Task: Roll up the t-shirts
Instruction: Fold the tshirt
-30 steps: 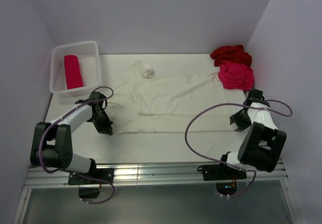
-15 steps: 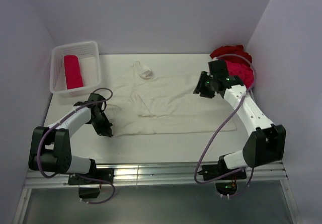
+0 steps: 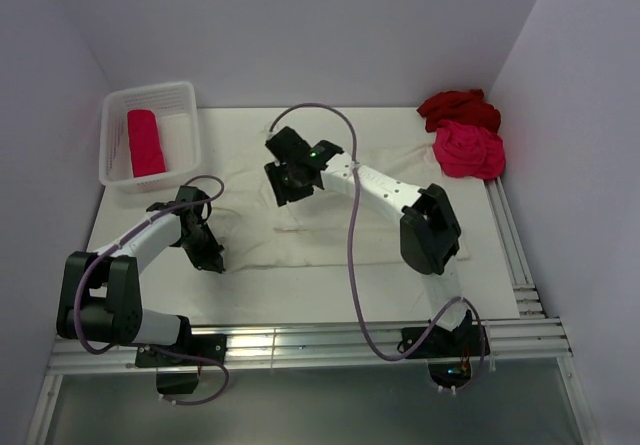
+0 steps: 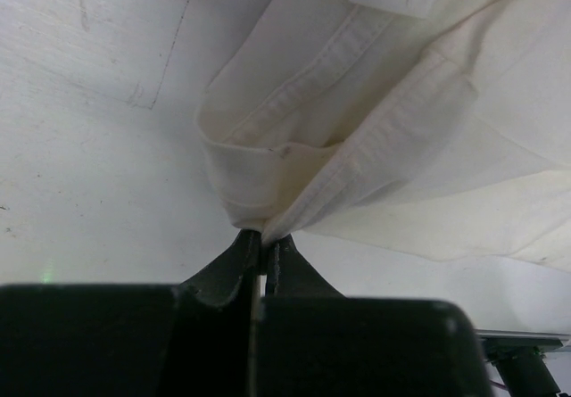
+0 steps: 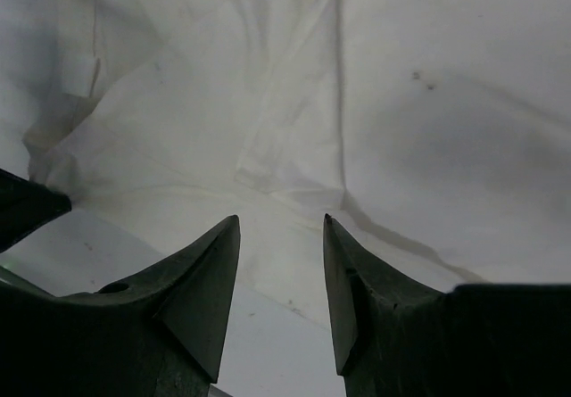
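Ok, left claw [image 4: 260,247] clamped on the cream-white t-shirt [image 4: 401,129] corner; right claw [image 5: 281,220] apart over its middle. We should flatten wrinkles before rolling.

robot lab booth: bare white walls [image 3: 300,35], aluminium mounting rail [image 3: 310,346]

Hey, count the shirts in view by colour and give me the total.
Cream shirt: 1
Dark red shirt: 1
Hot pink shirt: 1
Pink-red roll, in the basket: 1
Total: 4
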Robot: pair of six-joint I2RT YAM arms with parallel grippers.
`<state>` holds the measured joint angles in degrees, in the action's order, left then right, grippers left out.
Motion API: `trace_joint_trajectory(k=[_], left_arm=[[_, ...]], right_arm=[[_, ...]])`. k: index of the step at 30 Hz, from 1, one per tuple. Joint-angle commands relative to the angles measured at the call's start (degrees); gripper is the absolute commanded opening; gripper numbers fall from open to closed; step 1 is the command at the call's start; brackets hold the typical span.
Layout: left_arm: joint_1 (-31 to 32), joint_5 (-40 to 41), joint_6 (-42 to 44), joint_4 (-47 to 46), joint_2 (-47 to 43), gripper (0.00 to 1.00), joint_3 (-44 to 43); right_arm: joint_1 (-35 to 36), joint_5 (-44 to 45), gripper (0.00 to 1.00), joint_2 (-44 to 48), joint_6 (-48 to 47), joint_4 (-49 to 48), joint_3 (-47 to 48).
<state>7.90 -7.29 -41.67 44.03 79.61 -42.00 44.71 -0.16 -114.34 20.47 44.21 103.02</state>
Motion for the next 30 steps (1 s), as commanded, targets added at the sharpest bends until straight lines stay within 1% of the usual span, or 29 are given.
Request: trace_joint_trajectory(k=[1,4,8,11,16,22,27,29,30], left_arm=[[-0.2,-0.9,0.0,0.6,-1.7,0.00,0.3],[-0.2,-0.8,0.5,1.0,-1.0,0.00,-0.5],[-0.3,0.2,1.2,1.7,-0.6,0.01,-2.0],[-0.3,0.3,1.9,2.1,0.0,0.00,-3.0],[-0.3,-2.0,2.2,1.0,-0.2,0.00,-1.6],[-0.3,-2.3,2.9,1.3,-0.2,0.00,-1.9],[-0.3,-3.0,3.3,1.3,-0.1,0.00,-1.8],[-0.3,-3.1,3.3,1.2,-0.1,0.00,-1.7],[-0.3,-3.3,3.4,1.2,0.0,0.00,-1.6]], right_arm=[[2.6,3.3,0.50,-3.1,-2.6,2.4,5.0],[4.2,3.5,0.50,-5.8,-2.5,1.9,6.2],[5.6,3.9,0.55,-8.4,-2.7,2.5,8.2],[6.4,4.1,0.55,-9.7,-3.0,2.6,8.9],[7.6,4.0,0.54,-11.2,-2.6,1.9,8.2],[9.6,3.0,0.53,-12.0,-4.0,0.3,7.8],[11.1,7.5,0.52,-14.5,-4.5,1.6,9.7],[11.4,10.7,0.50,-15.2,-3.9,2.5,10.4],[11.4,13.8,0.49,-15.8,-3.8,3.3,11.1]])
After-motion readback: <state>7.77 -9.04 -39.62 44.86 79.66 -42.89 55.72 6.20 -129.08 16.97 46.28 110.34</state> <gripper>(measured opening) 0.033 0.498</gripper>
